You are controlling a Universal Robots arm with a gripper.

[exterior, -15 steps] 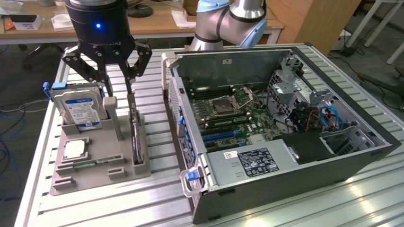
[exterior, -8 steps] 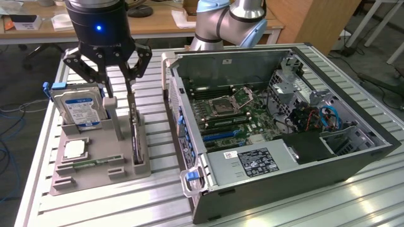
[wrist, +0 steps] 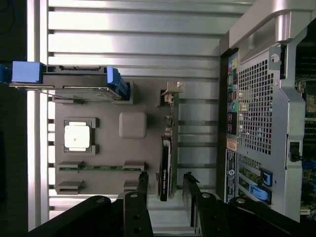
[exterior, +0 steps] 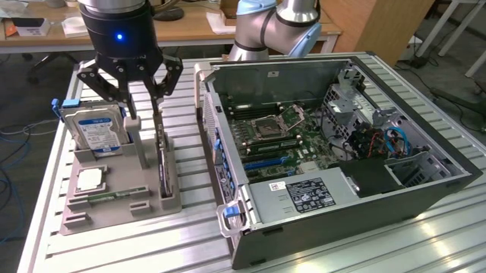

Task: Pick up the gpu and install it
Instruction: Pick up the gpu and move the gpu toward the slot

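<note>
- The gripper [exterior: 144, 114] hangs straight down over the grey parts holder [exterior: 106, 211], above the middle of the gpu. Its black body carries a blue light.
- The top of the frame cuts off the wrist above that body.
- The gpu [exterior: 164, 170] stands on edge in a slot along the holder's side nearest the open computer case [exterior: 379, 210]. It shows only as a thin dark strip.
- In the wrist view the gpu [wrist: 165, 168] is also edge-on, with its silvery bracket at the far end, so the board's faces cannot be read.
- How high the fingertips are above the card's top edge cannot be told.
- The fingers [wrist: 143, 182] are part open and hold nothing. The card lies in line between them with a gap on each side.
- A hard drive [exterior: 95, 133] stands upright in the holder at the side away from the case.
- The holder rests on the slatted counter [exterior: 152, 250].
</note>
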